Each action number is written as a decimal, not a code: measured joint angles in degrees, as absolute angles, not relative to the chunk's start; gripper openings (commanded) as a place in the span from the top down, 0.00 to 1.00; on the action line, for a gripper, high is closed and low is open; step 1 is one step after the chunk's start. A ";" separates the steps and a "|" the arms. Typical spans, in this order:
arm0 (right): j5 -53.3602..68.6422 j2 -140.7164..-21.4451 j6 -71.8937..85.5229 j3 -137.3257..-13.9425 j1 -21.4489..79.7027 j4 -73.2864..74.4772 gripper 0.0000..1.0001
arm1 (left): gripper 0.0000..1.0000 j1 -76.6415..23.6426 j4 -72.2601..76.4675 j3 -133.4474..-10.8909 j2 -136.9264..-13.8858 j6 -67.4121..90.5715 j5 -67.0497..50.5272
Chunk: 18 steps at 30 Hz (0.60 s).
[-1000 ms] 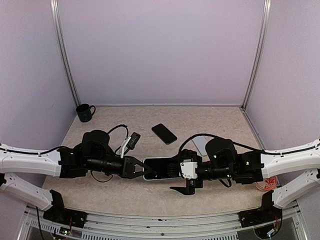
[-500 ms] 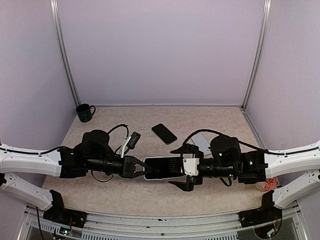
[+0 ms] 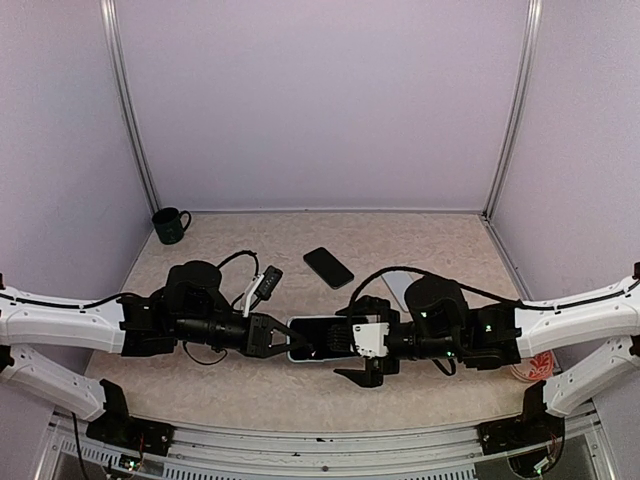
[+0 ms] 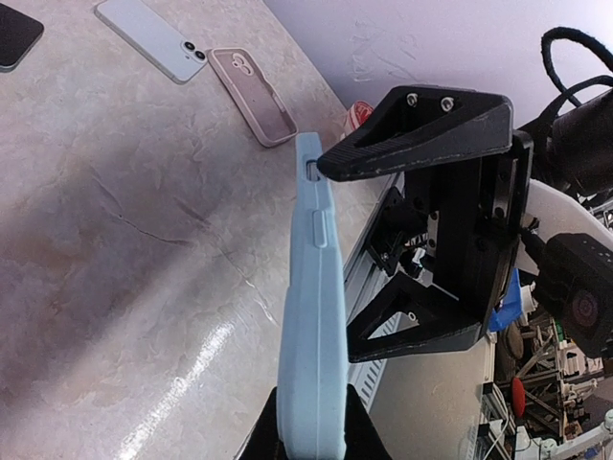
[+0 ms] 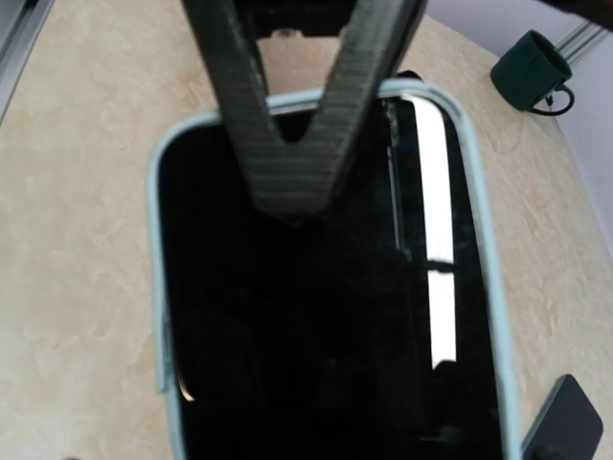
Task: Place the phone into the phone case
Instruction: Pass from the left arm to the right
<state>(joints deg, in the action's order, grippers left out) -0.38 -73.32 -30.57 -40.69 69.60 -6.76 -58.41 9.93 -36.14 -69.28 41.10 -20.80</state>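
Top: my left gripper (image 3: 292, 346) is clamped on the 9 o'clock end of the phone (image 3: 325, 338), near-centre of the table (image 3: 430, 240). My right gripper (image 3: 352, 345) has its jaws wide apart, straddling the 3 o'clock end and gripping nothing. A black phone (image 3: 328, 267) lies at 12 o'clock of it, and a green mug (image 3: 170, 225) far off at 10.

Left wrist: light-blue case (image 4: 311, 316) is edge-on, pinched at its near end. A white phone (image 4: 151, 40) and a pink case (image 4: 254, 96) lie at 11.

Right wrist: the black screen fills the blue rim. My left fingers (image 5: 297, 144) are at 12, the mug at 1.

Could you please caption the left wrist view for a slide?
Left hand pinches the light-blue phone case edge-on while the open right hand straddles its far end.
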 measured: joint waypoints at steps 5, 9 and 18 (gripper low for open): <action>-1.85 -75.31 -30.26 -41.54 69.63 -7.01 0.01 | 1.00 -58.41 9.67 -36.14 -69.28 41.10 -20.80; -2.92 -76.07 -29.95 -41.74 69.63 -7.11 0.01 | 1.00 -58.41 9.67 -36.14 -69.28 41.08 -20.84; -2.98 -76.95 -29.69 -43.66 69.63 -5.63 0.13 | 1.00 -58.41 9.91 -36.14 -69.30 41.06 -20.86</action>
